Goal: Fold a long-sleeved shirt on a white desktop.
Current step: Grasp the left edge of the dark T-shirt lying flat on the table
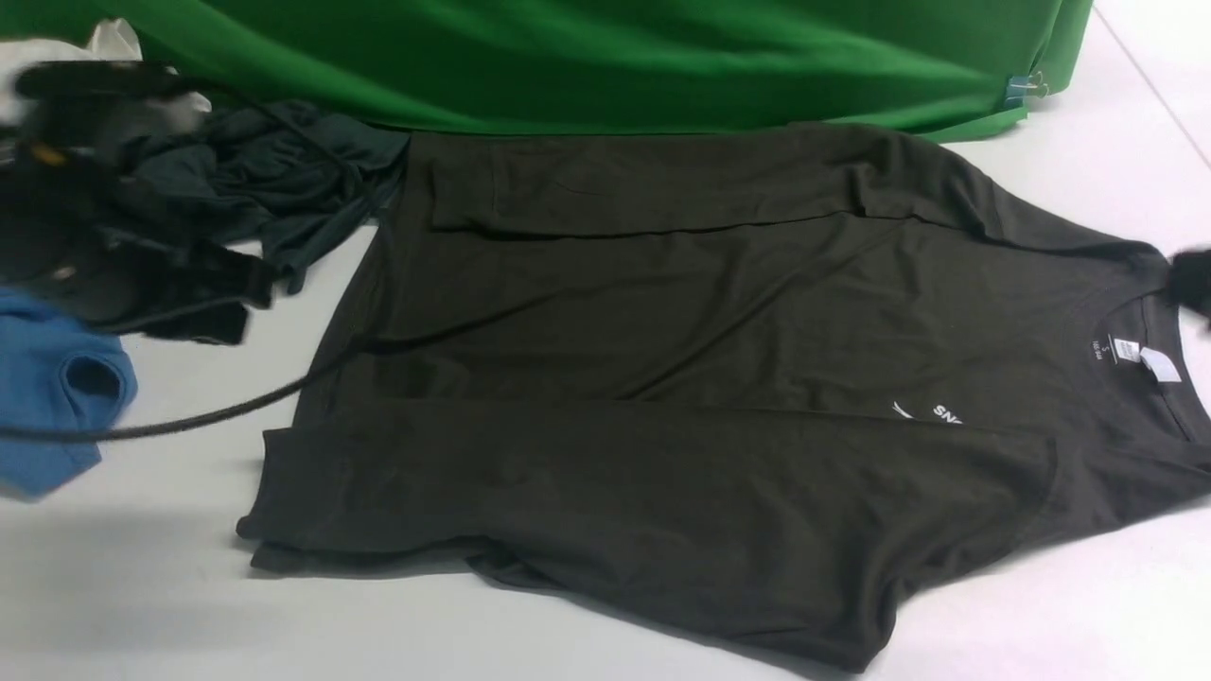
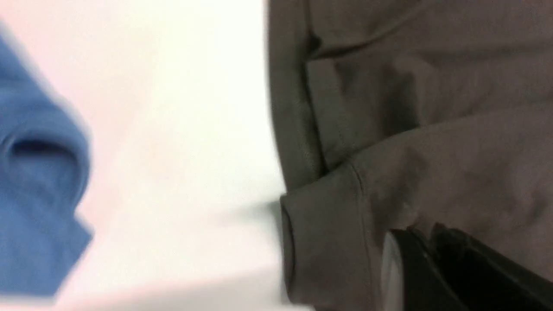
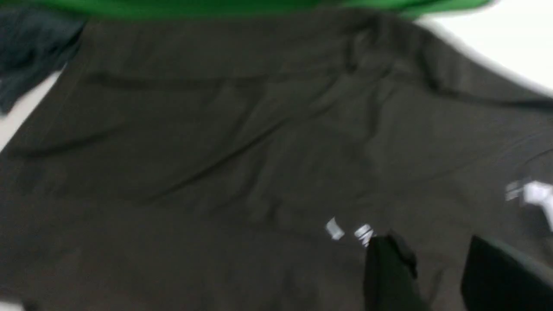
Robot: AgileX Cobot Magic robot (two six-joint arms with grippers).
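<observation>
Front view puts the large dark olive-brown knit long-sleeved shirt [image 1: 662, 378] flat across the broad matte white desktop [image 1: 142, 586]. Its hem is at 9 o'clock and its collar at 3, with a sleeve folded in along the 12 and 6 o'clock sides.

My right gripper [image 3: 436, 244] hangs at the collar end, jaws apart and empty. My left gripper [image 2: 425, 235] is over the ribbed cuff [image 2: 328, 242] at the hem end. Its fingers are slightly parted.

I see three risks:
- The thin black cable [image 1: 189, 416] reaches the hem edge and could drag that corner when my left arm swings.
- The crumpled dark teal garment [image 1: 284, 180] touches the hem corner at 10 o'clock, so a careless pinch could gather both.
- A shallow grab may lift only the top layer and spring the sleeve fold open.

Free desktop lies at 6 to 8 o'clock. The bunched blue shirt [image 1: 47, 397] crowds 9, and the green cloth backdrop [image 1: 615, 57] closes off 12.
</observation>
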